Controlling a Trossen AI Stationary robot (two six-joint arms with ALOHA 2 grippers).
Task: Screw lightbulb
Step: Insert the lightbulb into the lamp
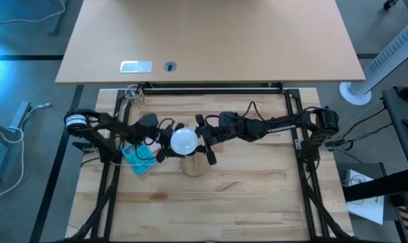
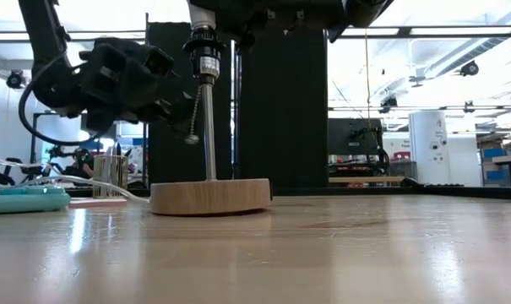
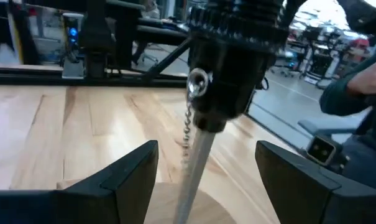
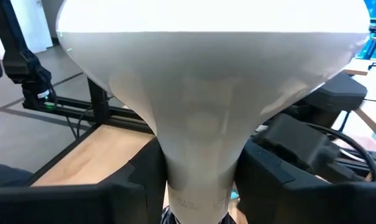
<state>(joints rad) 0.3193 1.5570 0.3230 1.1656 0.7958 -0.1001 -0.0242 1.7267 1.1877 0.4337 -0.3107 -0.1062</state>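
The white frosted lightbulb (image 1: 184, 141) stands globe up, with its pale neck (image 4: 197, 180) down at the black socket (image 2: 206, 51). The socket sits on top of a thin metal rod (image 2: 209, 127). The rod rises from the round wooden disc (image 2: 210, 196), which lies flat on the table. A pull chain (image 3: 189, 121) hangs from the socket. My right gripper (image 1: 202, 140) comes from the table's right and is shut on the bulb. My left gripper (image 3: 206, 149) comes from the left. It is open, with one finger on each side of the rod below the socket, touching nothing. My right gripper pinches the bulb's tapering neck (image 4: 197, 186) between its two fingers (image 4: 144, 183), just under the globe. The fingers come in about level from the table's right. The bulb stands upright with its neck's lower end at the dark socket, high above the wooden disc.
A teal object (image 1: 139, 156) lies on the table to the left of the disc, under my left arm; it also shows in the low view (image 2: 23, 198). Black frame rails (image 1: 295, 128) border the tabletop. The near half of the wooden table (image 1: 210, 209) holds nothing.
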